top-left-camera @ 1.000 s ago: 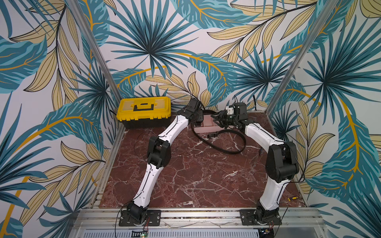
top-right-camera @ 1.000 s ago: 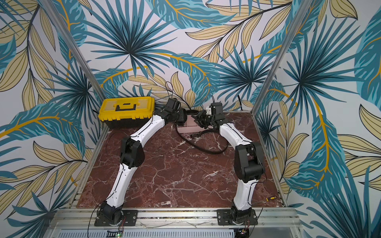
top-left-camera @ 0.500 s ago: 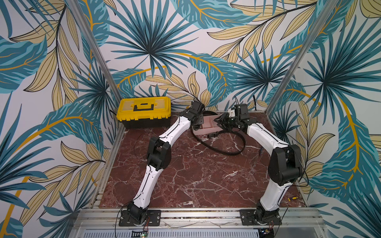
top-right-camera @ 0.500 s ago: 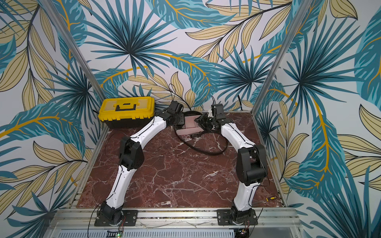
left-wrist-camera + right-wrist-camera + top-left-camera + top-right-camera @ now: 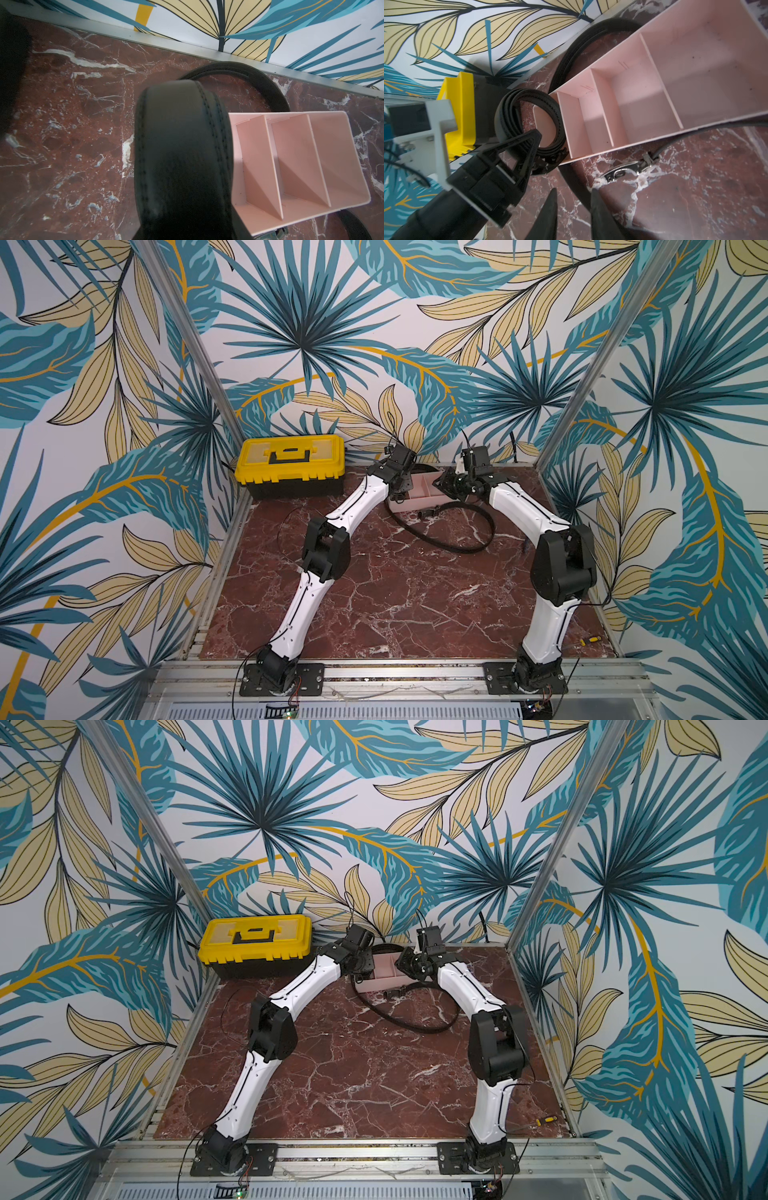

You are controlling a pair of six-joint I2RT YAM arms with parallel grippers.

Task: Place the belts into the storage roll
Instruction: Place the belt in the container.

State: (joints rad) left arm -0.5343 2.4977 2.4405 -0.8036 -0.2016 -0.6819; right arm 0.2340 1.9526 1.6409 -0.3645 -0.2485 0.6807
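The left fingers (image 5: 527, 145) are clamping the coiled belt (image 5: 506, 112), holding it on edge at the end compartment of the storage roll (image 5: 695, 62), the end nearest the yellow toolbox (image 5: 291, 464). Pink is showing through the ring of the coil. I cannot tell whether the coil is resting on the compartment floor. In the left wrist view the coiled belt is filling the middle of the picture, just beside the roll's other 3 compartments.

The storage roll is sitting on the tabletop (image 5: 395, 593) near the back wall, between the 2 wrists in both top views. The loose belt (image 5: 457, 549) is lying on the tabletop in 1 wide loop, running behind the roll along the back wall and sweeping out in front of it. Its buckle (image 5: 627, 170) is lying flat just beside the roll's long front wall.

The right fingers (image 5: 550, 214) are standing slightly parted and gripping nothing. They are hovering over the loose belt's strap, near the corner of the roll where the coil is.
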